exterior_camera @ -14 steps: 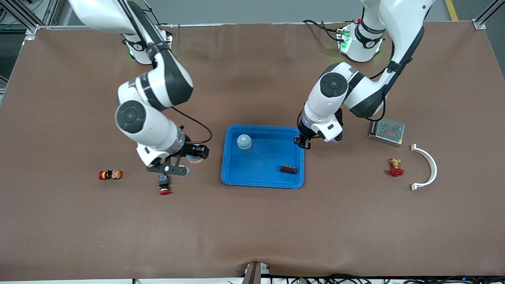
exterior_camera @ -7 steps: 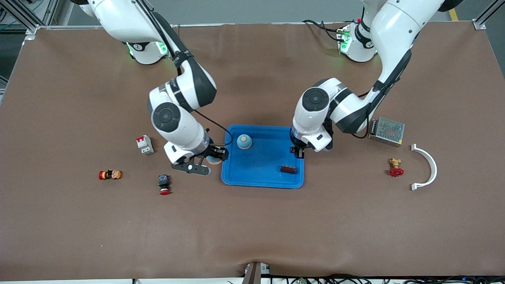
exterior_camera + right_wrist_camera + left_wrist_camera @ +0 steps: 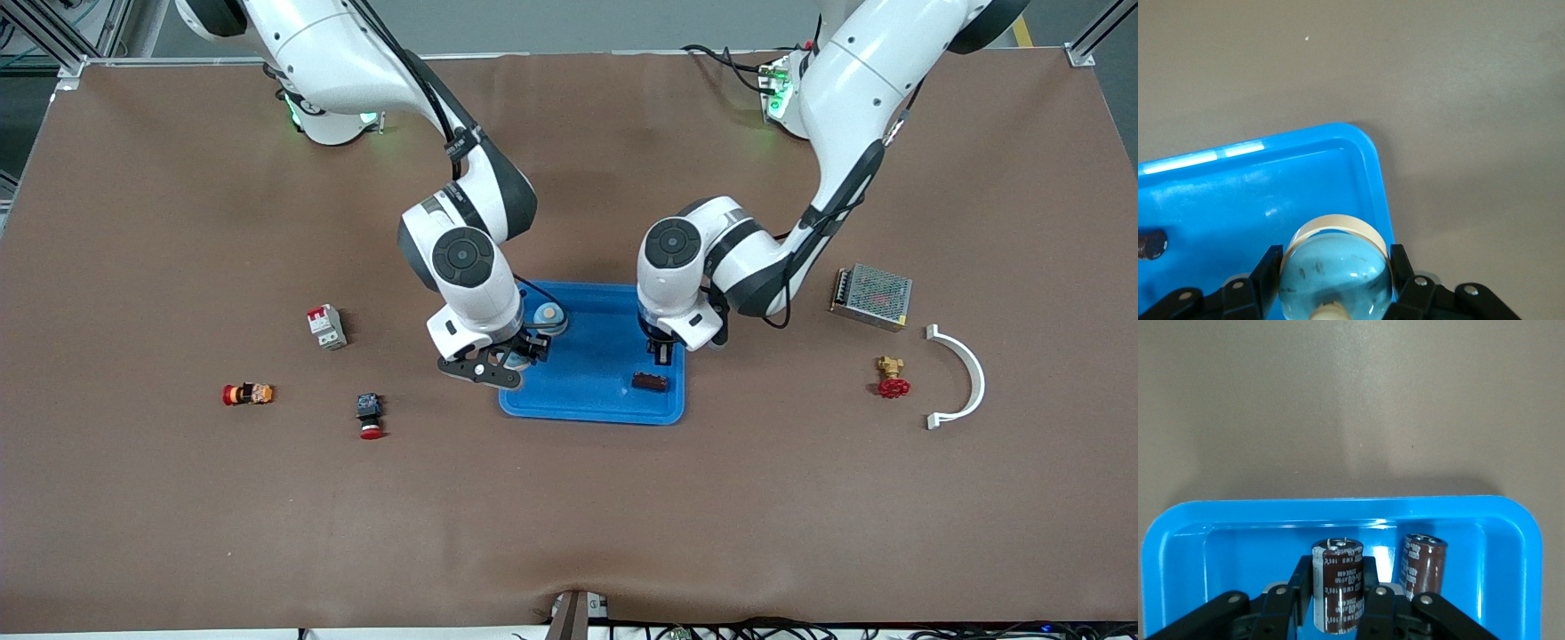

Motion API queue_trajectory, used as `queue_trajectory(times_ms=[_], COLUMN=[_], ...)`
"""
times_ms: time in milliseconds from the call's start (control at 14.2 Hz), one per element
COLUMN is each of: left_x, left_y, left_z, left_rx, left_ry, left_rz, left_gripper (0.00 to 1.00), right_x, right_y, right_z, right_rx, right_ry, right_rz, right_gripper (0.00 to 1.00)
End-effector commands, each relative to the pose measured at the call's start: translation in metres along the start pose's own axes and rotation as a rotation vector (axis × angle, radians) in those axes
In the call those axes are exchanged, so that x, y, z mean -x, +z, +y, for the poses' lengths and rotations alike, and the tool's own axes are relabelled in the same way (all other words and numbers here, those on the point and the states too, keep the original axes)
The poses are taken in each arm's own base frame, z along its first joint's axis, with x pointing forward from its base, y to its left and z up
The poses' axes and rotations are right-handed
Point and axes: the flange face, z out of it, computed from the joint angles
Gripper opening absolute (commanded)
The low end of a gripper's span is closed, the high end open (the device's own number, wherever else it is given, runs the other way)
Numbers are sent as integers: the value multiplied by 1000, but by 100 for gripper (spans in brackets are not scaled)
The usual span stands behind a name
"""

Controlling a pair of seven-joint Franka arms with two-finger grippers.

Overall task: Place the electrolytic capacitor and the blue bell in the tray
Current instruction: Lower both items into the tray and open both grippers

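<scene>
The bright-blue tray (image 3: 587, 404) lies mid-table. My right gripper (image 3: 514, 357) hangs over the tray's corner toward the right arm's end, shut on a blue bell (image 3: 1335, 277) with a cream rim. A second blue bell (image 3: 552, 315) stands in the tray beside it. My left gripper (image 3: 661, 354) is over the tray's end toward the left arm, shut on a brown electrolytic capacitor (image 3: 1338, 587) that stands upright between the fingers. Another capacitor (image 3: 650, 382) lies in the tray below it, and it shows too as the capacitor (image 3: 1423, 563) in the left wrist view.
Toward the right arm's end lie a white-and-red circuit breaker (image 3: 326, 326), a red push button (image 3: 369, 416) and a small orange-red part (image 3: 248, 393). Toward the left arm's end sit a metal power supply (image 3: 871, 296), a brass valve (image 3: 891, 378) and a white curved bracket (image 3: 960, 378).
Both arms have swung inward. The right gripper carried the bell from over the bare table to over the tray's corner. The left gripper moved from the tray's rim to above its inside.
</scene>
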Motion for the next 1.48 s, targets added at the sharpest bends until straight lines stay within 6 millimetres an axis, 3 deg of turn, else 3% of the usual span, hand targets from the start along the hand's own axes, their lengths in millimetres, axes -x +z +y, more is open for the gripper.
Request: queue_trajectory(times_ms=[0, 351, 702, 1405], left_x=[4, 6, 9, 16], left_y=[1, 2, 5, 12], left_z=[7, 6, 4, 0], left_rx=[16, 16, 14, 9], left_ry=[-7, -12, -9, 1], left_rz=[27, 27, 23, 15], left_gripper=[0, 0, 0, 0], right_x=[-4, 11, 20, 37], right_y=[12, 56, 81, 101], right_z=[-8, -22, -32, -37], right_rx=[-8, -28, -39, -9], right_ry=[34, 30, 49, 14], right_rz=[32, 51, 60, 66], right_gripper=[58, 58, 58, 59])
